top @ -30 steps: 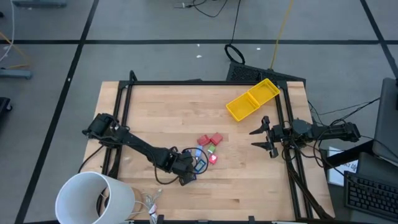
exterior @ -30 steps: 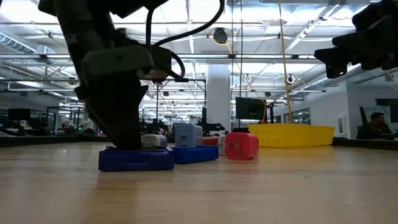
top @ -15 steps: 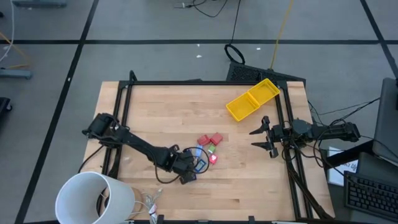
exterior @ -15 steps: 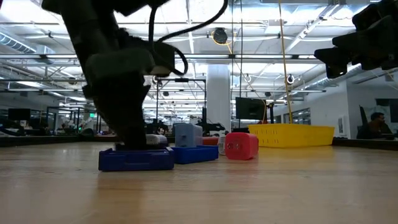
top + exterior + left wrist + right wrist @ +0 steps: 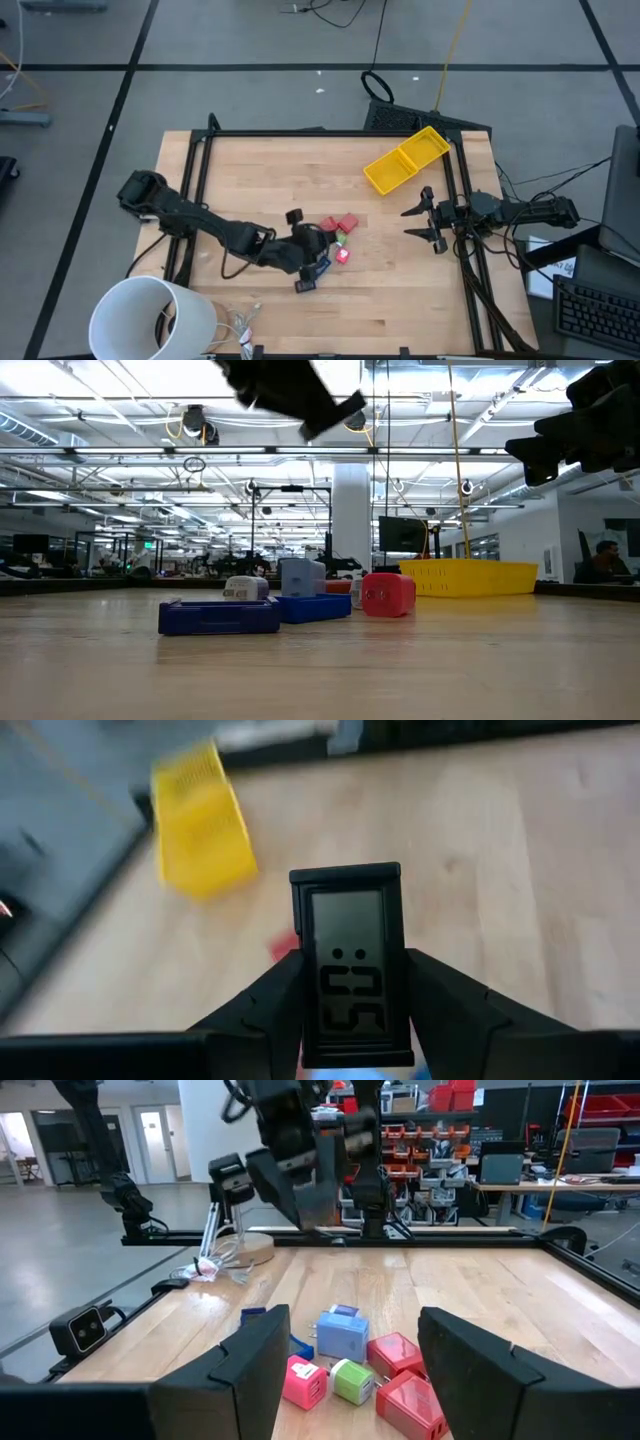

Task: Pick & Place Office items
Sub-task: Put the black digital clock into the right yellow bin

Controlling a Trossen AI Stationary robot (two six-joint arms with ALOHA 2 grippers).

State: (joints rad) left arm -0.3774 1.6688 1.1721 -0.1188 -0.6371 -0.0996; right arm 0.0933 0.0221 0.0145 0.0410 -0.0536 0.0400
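Note:
My left gripper (image 5: pixel 352 1010) is shut on a small black-framed rectangle with a grey display (image 5: pixel 350 960), held high above the table; it shows in the high view (image 5: pixel 294 216) just left of the pile. The pile lies on the table: red blocks (image 5: pixel 341 223), a green bit (image 5: pixel 340 238), a pink-red bit (image 5: pixel 343 255), and blue rectangles (image 5: pixel 319 267) (image 5: pixel 220 617). The pile also shows in the right wrist view (image 5: pixel 352 1380). My right gripper (image 5: pixel 410 223) is open and empty at the table's right edge. My left gripper pinches the black-framed rectangle by its two long side edges (image 5: pixel 297 1005) between its two fingers, on the half nearer the wrist. The fingers lie along the rectangle, and its far end (image 5: pixel 345 875) sticks out past the fingertips. It is lifted clear of the table.
A long yellow bin (image 5: pixel 406 159) lies at the table's far right. A big white cylinder (image 5: pixel 150 318) stands at the near left corner, with loose cables (image 5: pixel 240 330) beside it. A black frame (image 5: pixel 320 132) runs along the table's edges.
My left gripper has risen from the table by the near blue rectangle and gone toward the far edge, carrying the black-framed rectangle lifted clear. The blue rectangles and the rest of the pile have stayed in place.

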